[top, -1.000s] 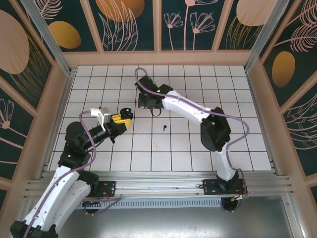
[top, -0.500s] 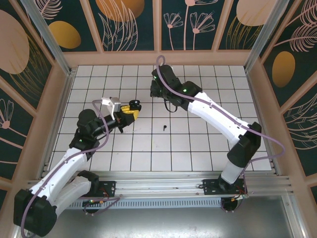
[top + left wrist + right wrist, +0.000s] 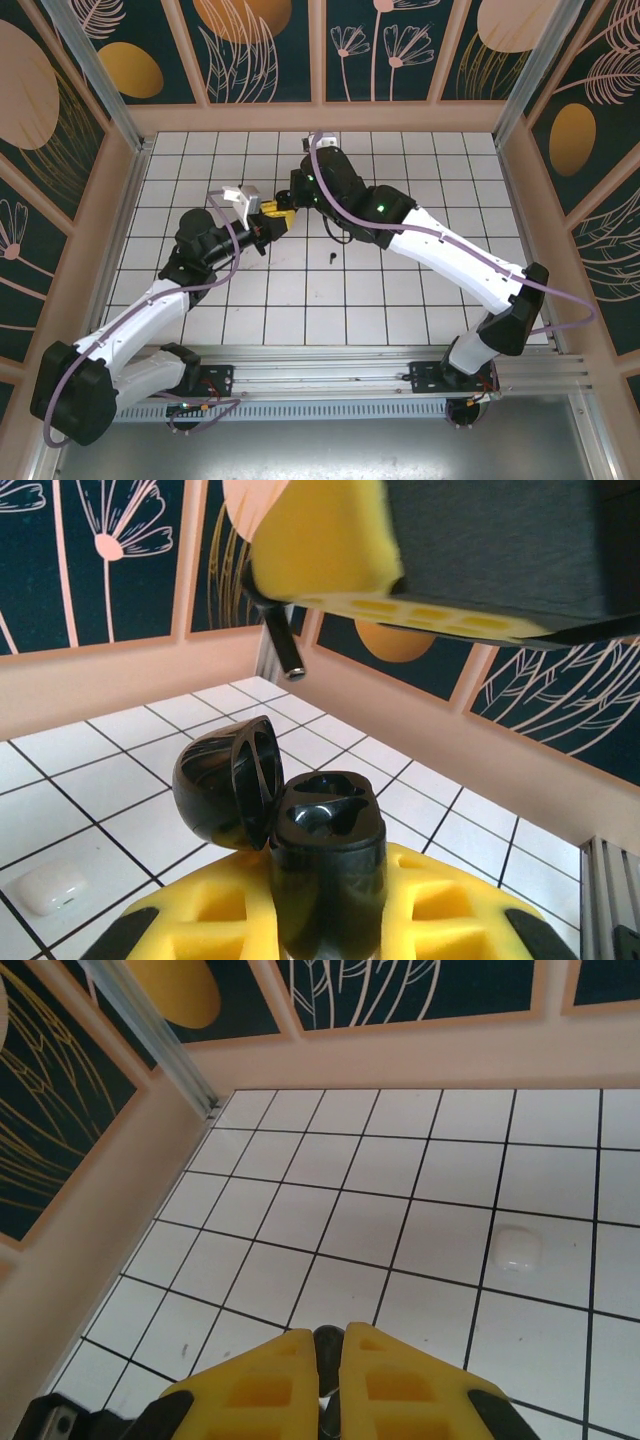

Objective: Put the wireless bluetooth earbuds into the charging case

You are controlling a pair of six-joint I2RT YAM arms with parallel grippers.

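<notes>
My left gripper (image 3: 273,218) (image 3: 325,910) is shut on an open black charging case (image 3: 326,845), held upright above the tiles. Its lid (image 3: 222,783) hangs open to the left, and both sockets look empty. My right gripper (image 3: 298,198) (image 3: 330,1348) hovers just above and behind the case, shut on a small black earbud (image 3: 328,1343). In the left wrist view that earbud's dark stem (image 3: 283,640) hangs below the right gripper's yellow finger (image 3: 320,540). A second black earbud (image 3: 332,259) lies on the tiles near the middle.
A small white rounded piece (image 3: 516,1250) (image 3: 45,891) lies on the tiles under the grippers; I cannot tell whether it is an earbud or a case. A pink wall (image 3: 90,1230) with an aluminium post closes the far left. Open tiles (image 3: 400,290) lie to the front right.
The left gripper has carried the open case right and further back. The right gripper has risen and moved back, and now sits just above and behind the case.
</notes>
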